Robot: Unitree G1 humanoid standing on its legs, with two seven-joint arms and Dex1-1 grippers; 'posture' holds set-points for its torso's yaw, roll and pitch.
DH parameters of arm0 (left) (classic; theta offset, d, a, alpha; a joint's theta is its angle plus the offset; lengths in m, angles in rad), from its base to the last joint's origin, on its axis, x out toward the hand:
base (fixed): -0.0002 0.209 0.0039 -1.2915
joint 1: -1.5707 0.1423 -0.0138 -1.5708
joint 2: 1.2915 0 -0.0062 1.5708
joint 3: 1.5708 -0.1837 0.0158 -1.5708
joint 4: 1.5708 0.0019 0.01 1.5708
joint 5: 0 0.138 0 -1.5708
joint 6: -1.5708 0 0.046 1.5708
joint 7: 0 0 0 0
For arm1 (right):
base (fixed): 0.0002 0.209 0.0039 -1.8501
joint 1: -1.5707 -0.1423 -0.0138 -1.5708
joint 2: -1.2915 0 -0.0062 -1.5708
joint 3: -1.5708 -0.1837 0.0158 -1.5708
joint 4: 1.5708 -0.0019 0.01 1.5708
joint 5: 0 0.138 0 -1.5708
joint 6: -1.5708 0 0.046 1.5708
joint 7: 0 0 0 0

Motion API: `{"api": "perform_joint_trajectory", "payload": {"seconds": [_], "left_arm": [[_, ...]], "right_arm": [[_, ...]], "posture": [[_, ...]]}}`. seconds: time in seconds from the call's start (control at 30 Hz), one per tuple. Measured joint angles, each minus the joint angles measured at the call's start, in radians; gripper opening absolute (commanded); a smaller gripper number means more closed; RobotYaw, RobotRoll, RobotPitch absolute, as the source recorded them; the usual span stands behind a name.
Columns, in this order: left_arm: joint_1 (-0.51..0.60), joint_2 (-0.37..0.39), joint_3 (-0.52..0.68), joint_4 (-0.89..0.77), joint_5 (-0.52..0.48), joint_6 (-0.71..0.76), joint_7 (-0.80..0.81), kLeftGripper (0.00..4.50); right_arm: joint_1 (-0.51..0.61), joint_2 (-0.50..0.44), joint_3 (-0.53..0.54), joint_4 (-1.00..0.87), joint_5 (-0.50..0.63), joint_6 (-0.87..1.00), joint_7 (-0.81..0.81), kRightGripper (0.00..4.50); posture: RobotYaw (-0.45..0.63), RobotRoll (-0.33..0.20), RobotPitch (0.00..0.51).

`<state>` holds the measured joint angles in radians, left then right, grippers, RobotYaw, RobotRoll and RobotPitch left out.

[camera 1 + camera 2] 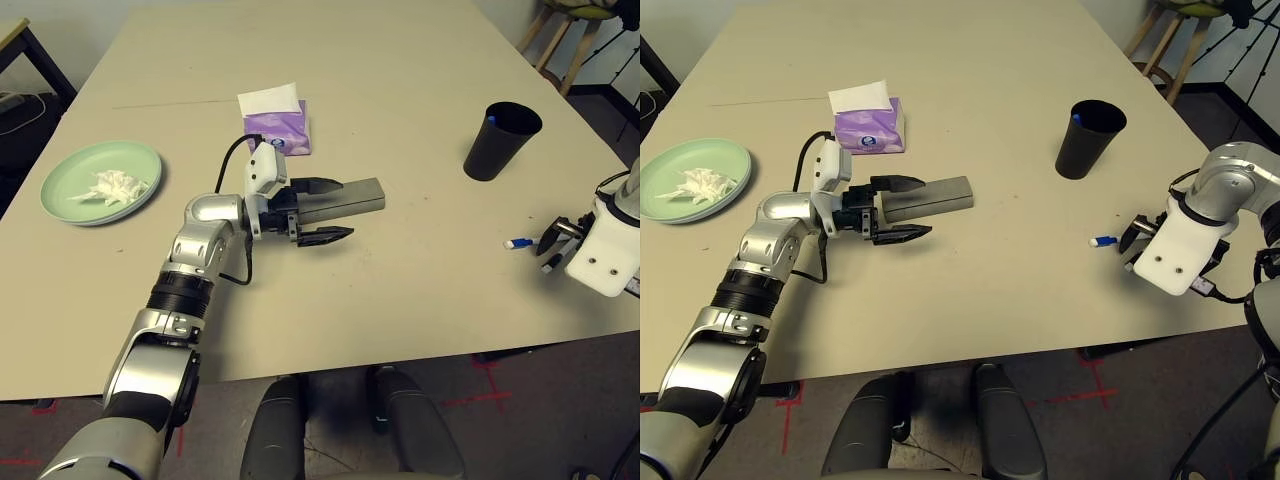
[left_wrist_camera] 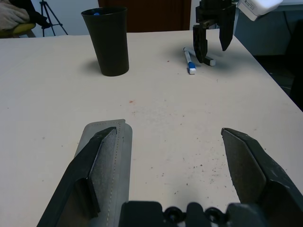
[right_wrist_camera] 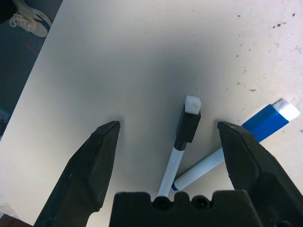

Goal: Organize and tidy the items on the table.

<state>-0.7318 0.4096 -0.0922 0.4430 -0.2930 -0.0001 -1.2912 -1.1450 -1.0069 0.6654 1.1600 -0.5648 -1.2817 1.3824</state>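
Right under your right gripper (image 3: 168,130) there are two pens (image 3: 182,151) lying flat on the table (image 1: 400,90), crossing near their lower ends: one with a black cap and white tip, one with a blue cap. The fingers are spread wide and pointing straight down, with the black-capped pen sitting between them and nothing pinched. That looks like a straddle set up so closing grabs a pen across its barrel, but two pens this close means you could catch both or nudge one away.

The black cup (image 1: 500,140) stands upright a bit further back on that side, with something blue poking up inside, so it's probably where the pens go.

Your left gripper (image 1: 325,210) is also wide open, held level and pointing right. Its far finger is over the grey glasses case (image 1: 345,197), which rests on the table; it's above the case, not clamped on it.

Further out there's the purple tissue pack (image 1: 278,128), and at the left edge the green plate (image 1: 135,160) with the crumpled tissue (image 1: 115,186) on it.
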Motion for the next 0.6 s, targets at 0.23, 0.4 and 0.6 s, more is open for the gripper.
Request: {"api": "perform_joint_trajectory", "payload": {"seconds": [0.23, 0.4, 0.6], "left_arm": [[0.0, 0.0, 0.001, 0.0, 0.0, 0.0, 0.0, 4.5], [0.0, 0.001, 0.002, -0.001, 0.0, 0.0, 0.001, 4.5], [0.002, 0.003, 0.002, -0.003, 0.0, 0.0, 0.001, 4.5]], "right_arm": [[0.008, 0.0, 0.0, 0.0, -0.004, 0.005, -0.001, 4.49], [0.012, 0.003, 0.0, 0.0, -0.023, 0.01, -0.008, 4.49], [0.012, 0.01, 0.0, 0.0, -0.037, 0.028, -0.025, 4.12]], "posture": [[0.11, 0.0, 0.195], [0.11, 0.0, 0.196], [0.12, 0.0, 0.196]]}}
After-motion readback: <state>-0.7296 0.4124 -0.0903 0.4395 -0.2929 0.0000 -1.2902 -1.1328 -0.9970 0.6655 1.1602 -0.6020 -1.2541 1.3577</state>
